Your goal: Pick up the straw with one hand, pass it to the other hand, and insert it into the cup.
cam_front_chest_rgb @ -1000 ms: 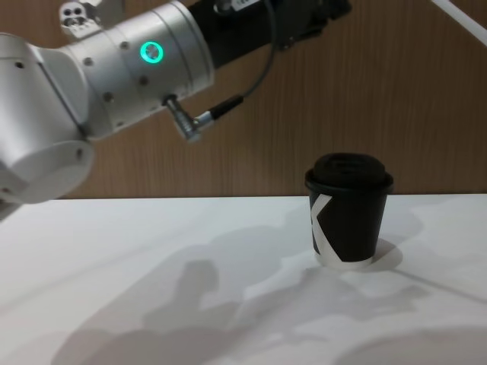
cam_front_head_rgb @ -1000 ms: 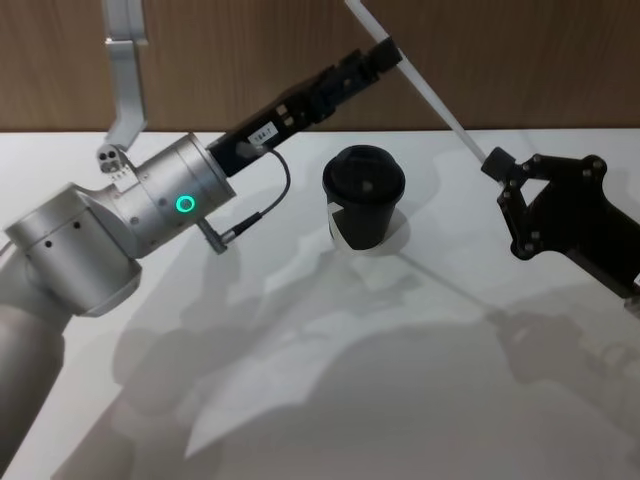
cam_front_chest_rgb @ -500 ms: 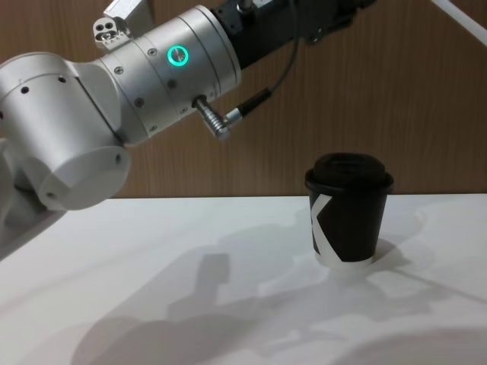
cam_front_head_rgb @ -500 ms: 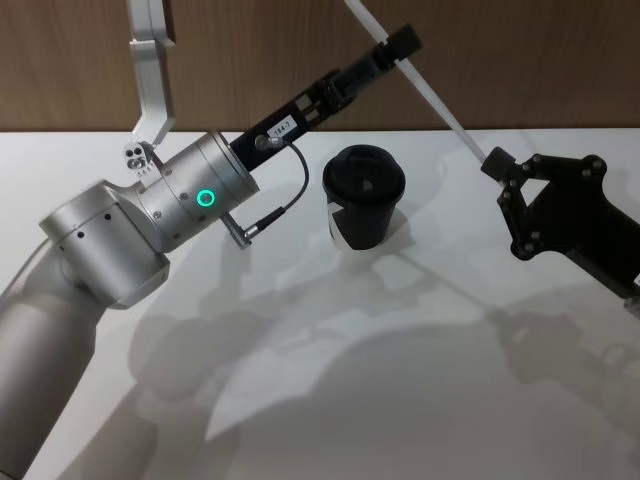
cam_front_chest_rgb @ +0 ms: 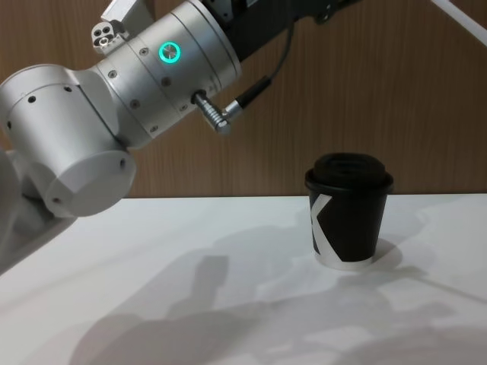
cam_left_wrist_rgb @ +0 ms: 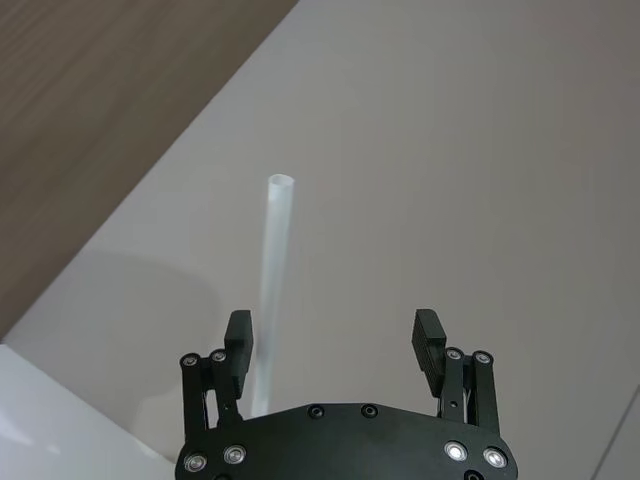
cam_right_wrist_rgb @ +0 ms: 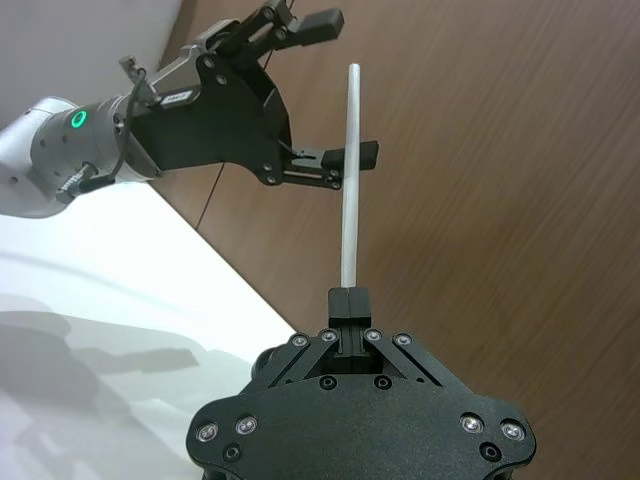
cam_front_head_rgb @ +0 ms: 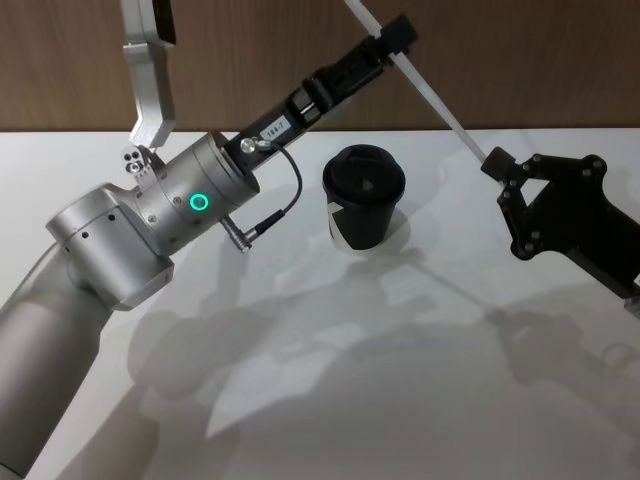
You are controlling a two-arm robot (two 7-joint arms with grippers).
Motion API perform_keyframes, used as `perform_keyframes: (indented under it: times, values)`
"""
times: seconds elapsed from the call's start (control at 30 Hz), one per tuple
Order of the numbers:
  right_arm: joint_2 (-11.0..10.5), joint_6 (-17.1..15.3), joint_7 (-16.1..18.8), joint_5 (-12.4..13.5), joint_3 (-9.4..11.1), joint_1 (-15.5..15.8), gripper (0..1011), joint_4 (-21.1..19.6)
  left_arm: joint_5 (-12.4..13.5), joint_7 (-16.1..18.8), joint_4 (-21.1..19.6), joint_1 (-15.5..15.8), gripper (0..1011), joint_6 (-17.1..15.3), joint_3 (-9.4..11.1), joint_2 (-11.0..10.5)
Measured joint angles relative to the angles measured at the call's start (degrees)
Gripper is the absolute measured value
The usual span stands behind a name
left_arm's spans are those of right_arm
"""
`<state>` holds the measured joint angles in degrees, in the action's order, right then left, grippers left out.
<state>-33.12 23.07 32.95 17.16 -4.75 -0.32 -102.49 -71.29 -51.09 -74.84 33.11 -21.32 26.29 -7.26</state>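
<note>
My right gripper [cam_front_head_rgb: 492,162] [cam_right_wrist_rgb: 347,297] is shut on the lower end of the thin white straw [cam_front_head_rgb: 440,100] [cam_right_wrist_rgb: 349,170] and holds it slanted in the air, above and to the right of the cup. My left gripper [cam_front_head_rgb: 397,38] [cam_left_wrist_rgb: 333,335] is open and straddles the straw's upper part. In the left wrist view the straw [cam_left_wrist_rgb: 272,270] runs close beside one of the fingers [cam_left_wrist_rgb: 238,338], with a wide gap to the other. The black cup [cam_front_head_rgb: 363,200] [cam_front_chest_rgb: 348,217], with its domed lid, stands upright on the white table below both grippers.
The white table [cam_front_head_rgb: 400,400] ends at a wooden wall [cam_front_head_rgb: 550,60] behind the cup. My left arm's thick silver cylinder [cam_front_head_rgb: 190,205] [cam_front_chest_rgb: 167,68], with its green ring light, hangs over the table to the left of the cup, and a cable [cam_front_head_rgb: 285,195] loops beside it.
My left gripper has moved up and to the right, and its open fingers now sit around the straw. The right gripper, the straw and the cup have stayed where they were.
</note>
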Motion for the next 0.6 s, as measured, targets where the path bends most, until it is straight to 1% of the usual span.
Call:
perform_keyframes:
  times: [0.23,0.33,0.37,0.43,0.5,0.57,0.6]
  values:
    - [0.00,0.00,0.00,0.00,0.00,0.00,0,0.00,-0.96,-1.81,0.23,0.04,1003,-0.41,0.13,-0.10]
    - [0.00,0.00,0.00,0.00,0.00,0.00,0,0.00,-1.25,-2.34,0.32,0.05,977,-0.51,0.17,-0.15]
    - [0.00,0.00,0.00,0.00,0.00,0.00,0,0.00,-1.37,-2.56,0.35,0.06,938,-0.56,0.19,-0.17]
    - [0.00,0.00,0.00,0.00,0.00,0.00,0,0.00,-1.51,-2.85,0.39,0.07,908,-0.62,0.21,-0.19]
    - [0.00,0.00,0.00,0.00,0.00,0.00,0,0.00,-1.61,-3.02,0.41,0.07,839,-0.65,0.21,-0.20]
    - [0.00,0.00,0.00,0.00,0.00,0.00,0,0.00,-1.69,-3.17,0.43,0.07,806,-0.68,0.22,-0.20]
    - [0.00,0.00,0.00,0.00,0.00,0.00,0,0.00,-1.77,-3.31,0.45,0.07,767,-0.72,0.23,-0.21]
